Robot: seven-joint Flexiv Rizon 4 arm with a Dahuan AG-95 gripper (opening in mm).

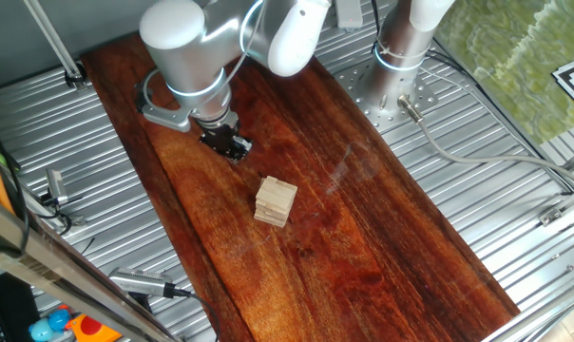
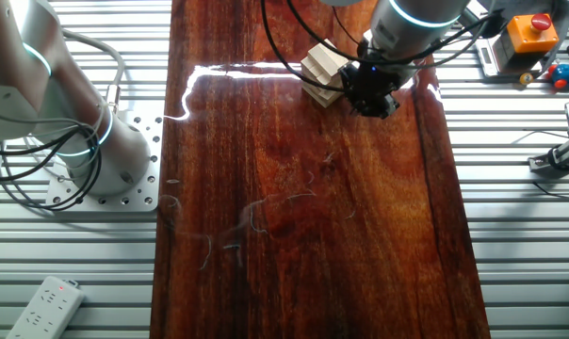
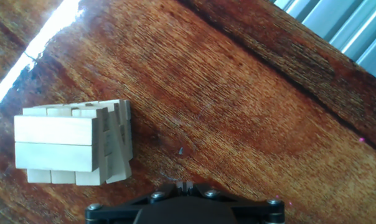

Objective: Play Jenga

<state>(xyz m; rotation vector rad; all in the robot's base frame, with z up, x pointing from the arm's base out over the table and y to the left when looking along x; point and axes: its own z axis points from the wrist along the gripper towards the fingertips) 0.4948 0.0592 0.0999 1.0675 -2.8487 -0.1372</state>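
Dark wooden board [image 1: 363, 237] lies across a ribbed metal table [image 1: 515, 190], and the Jenga [image 1: 275, 201] stands near its middle, a small stack of crosswise layers with nothing touching it. Beside it the gripper [image 1: 232, 144] hangs low over the board, near the stack but apart from it; its fingers look drawn close together and empty, though the hand view shows only the black base, so I cannot tell for sure. In the hand view the Jenga [image 3: 73, 144] sits off to the left, not on the fingers' line. A sideways approach from here could strike the whole stack, not one block, and shove or topple it, since so short a stack has little weight to hold it
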